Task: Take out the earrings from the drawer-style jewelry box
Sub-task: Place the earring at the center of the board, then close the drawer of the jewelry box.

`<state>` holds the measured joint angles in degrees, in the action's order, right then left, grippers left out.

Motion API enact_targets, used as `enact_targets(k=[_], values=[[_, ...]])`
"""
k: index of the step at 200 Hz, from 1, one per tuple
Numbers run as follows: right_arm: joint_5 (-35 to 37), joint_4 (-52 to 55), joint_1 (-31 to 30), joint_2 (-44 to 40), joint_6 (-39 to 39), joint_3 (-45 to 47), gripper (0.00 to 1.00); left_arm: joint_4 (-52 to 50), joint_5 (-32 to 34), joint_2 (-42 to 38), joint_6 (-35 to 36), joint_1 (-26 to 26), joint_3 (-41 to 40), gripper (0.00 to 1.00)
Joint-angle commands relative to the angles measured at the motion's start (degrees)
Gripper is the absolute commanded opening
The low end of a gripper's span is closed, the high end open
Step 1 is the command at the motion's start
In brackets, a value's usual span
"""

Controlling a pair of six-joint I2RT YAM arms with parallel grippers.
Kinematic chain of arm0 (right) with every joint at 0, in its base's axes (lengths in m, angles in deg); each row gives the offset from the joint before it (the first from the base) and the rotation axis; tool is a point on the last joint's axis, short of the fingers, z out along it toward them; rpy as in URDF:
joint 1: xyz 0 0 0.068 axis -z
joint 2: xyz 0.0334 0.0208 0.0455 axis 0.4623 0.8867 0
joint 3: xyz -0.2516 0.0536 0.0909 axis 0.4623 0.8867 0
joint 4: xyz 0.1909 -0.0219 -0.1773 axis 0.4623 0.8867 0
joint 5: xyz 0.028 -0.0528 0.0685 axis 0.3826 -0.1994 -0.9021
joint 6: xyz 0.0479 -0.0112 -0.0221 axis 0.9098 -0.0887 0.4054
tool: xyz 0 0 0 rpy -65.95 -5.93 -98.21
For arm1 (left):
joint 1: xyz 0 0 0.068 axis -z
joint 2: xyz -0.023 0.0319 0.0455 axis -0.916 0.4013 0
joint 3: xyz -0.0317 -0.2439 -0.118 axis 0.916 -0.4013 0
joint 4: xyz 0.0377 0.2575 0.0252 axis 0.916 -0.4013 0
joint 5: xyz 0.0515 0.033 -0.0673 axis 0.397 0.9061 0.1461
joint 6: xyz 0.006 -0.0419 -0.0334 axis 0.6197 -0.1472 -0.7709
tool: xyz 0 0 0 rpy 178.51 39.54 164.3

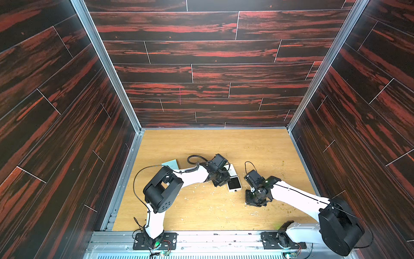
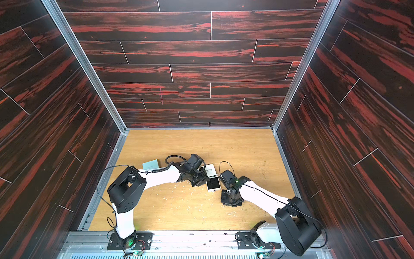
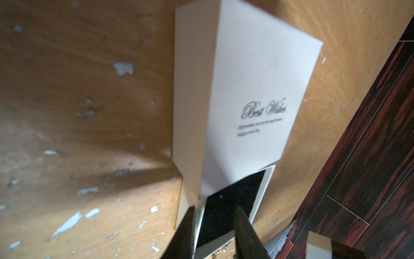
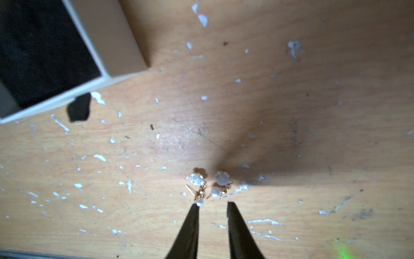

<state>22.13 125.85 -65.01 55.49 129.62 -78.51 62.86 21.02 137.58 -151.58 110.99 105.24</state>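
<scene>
The drawer-style jewelry box lies mid-table in both top views: a white lettered sleeve (image 1: pixel 233 170) (image 3: pixel 257 89) with its black-lined tray (image 1: pixel 234 184) (image 2: pixel 213 183) (image 3: pixel 264 179) slid out toward me. My left gripper (image 3: pixel 215 207) is open astride the tray's side wall, one finger outside it and one over the black lining. The earrings (image 4: pixel 197 179), two small pearl-and-gold pieces, rest on the bare wood apart from the tray (image 4: pixel 94 33). My right gripper (image 4: pixel 212 204) is open just short of them, and one fingertip (image 4: pixel 194 208) touches a pearl. In the top views the earrings are hidden under the right gripper (image 1: pixel 254 203).
A flat pale teal box (image 1: pixel 171 163) (image 2: pixel 151 165) lies behind the left arm. A small black tab (image 4: pixel 78 109) sticks out from the tray's end. The wooden table (image 1: pixel 201 213) is flecked with white scuffs. Dark panelled walls close in on three sides.
</scene>
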Motion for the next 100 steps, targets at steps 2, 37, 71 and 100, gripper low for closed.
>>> enact_targets(k=[2, 37, 71, 100], values=[[1.22, 2.15, 0.31, -1.19, -0.97, -3.05, 0.28, -1.97, 0.16, -2.13, 0.24, 0.17, 0.68, 0.33], [1.35, 1.42, 0.27, -0.28, -1.45, -6.72, 0.28, -4.94, 1.97, -5.38, 0.7, -0.29, 0.35, 0.45], [0.91, -1.43, 0.59, 3.83, -1.54, -9.39, 0.24, -7.93, 4.12, -6.48, 1.52, -3.23, 0.56, 0.54], [-0.34, -3.74, 1.39, 7.86, -1.8, -10.83, 0.21, -5.61, 3.35, -4.38, 2.04, -5.42, 1.0, 0.55]])
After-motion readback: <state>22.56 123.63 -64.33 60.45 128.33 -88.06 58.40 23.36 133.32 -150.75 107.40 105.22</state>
